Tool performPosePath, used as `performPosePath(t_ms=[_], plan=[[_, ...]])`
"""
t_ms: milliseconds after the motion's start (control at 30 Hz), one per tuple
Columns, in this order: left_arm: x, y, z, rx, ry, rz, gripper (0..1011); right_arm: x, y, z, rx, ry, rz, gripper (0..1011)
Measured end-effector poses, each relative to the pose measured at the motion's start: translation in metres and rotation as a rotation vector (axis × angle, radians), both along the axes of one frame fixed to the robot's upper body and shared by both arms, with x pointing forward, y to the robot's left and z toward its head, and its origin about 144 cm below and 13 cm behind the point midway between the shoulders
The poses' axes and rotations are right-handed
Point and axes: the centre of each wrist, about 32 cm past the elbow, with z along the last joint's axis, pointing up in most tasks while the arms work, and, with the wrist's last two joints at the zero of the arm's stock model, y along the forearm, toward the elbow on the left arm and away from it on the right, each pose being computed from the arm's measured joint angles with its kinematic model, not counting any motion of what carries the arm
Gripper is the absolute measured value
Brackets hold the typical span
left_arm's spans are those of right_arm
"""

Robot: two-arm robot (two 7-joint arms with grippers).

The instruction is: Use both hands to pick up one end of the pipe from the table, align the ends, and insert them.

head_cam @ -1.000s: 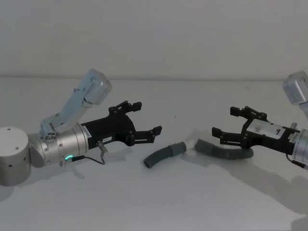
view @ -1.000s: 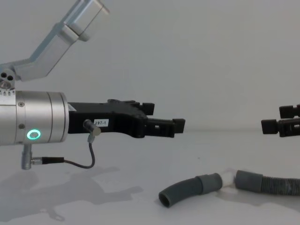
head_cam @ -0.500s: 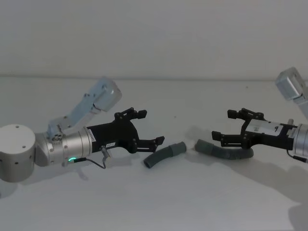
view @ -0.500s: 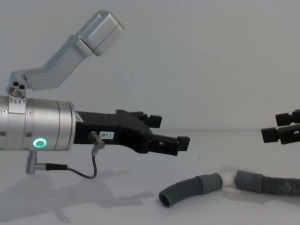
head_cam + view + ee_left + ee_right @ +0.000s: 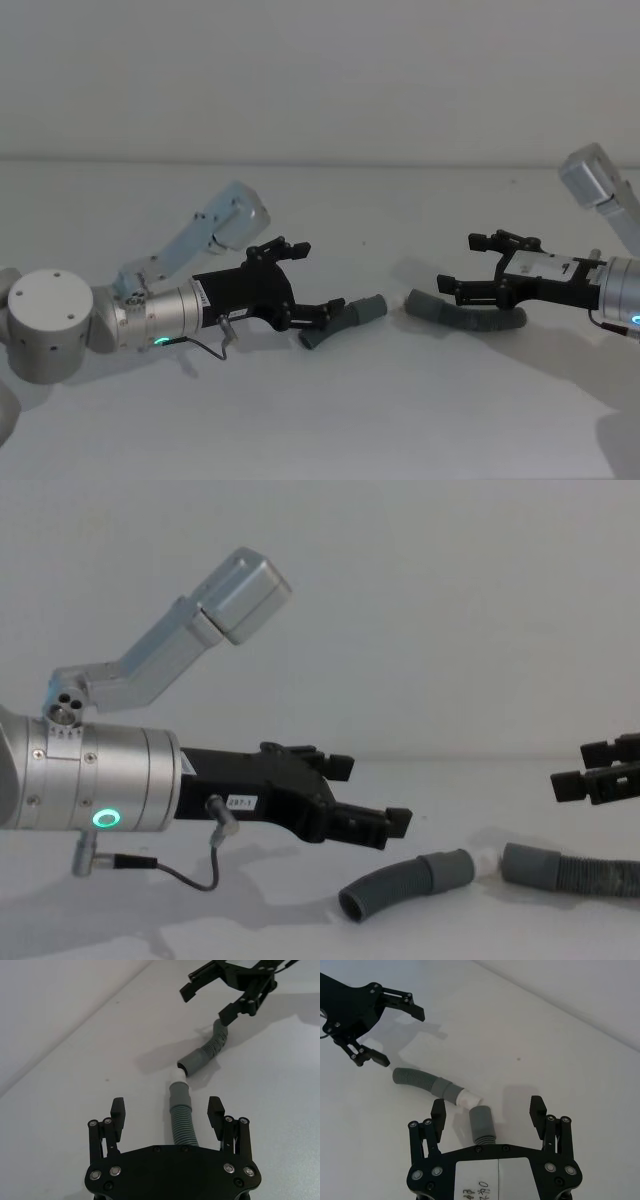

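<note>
A matte white-grey flat table (image 5: 330, 420) holds a dark grey, ribbed, flexible plastic pipe (image 5: 440, 307), lying near the middle of the head view. Two ends meet there: a smooth grey cuff with a narrow white tip (image 5: 180, 1094) and a plain grey cuff (image 5: 196, 1059). The white tip (image 5: 487, 860) sits right at the mouth of the plain grey cuff, at a slight angle. Whether it is inside cannot be told. From that meeting point, a short curved length of pipe runs toward 8 o'clock and finishes in an open mouth. A longer length runs toward 4 o'clock.

The black, angular, two-fingered left gripper (image 5: 315, 278) is carried on a thick silver cylindrical wrist (image 5: 160, 310) with a green ring light (image 5: 105, 818). It is at 9 o'clock from the meeting point. Its fingers are spread wide and hold nothing. It hovers over the short length, which in the left wrist view runs between the two fingers. The chest view shows a gap between the lower finger and the pipe.

The black two-fingered right gripper (image 5: 460, 263) is at 2 o'clock from the meeting point. Its fingers are also spread wide and empty. It hovers above the longer length, and in the right wrist view the plain grey cuff lies between its fingers, untouched.
</note>
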Motion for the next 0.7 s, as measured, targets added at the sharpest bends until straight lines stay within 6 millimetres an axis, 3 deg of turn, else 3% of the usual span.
performPosePath(t_ms=[700], plan=[[0.007, -0.011, -0.012, 0.057, 0.008, -0.069, 1001, 0.012, -0.001, -0.009, -0.004, 0.055, 0.01, 1002]])
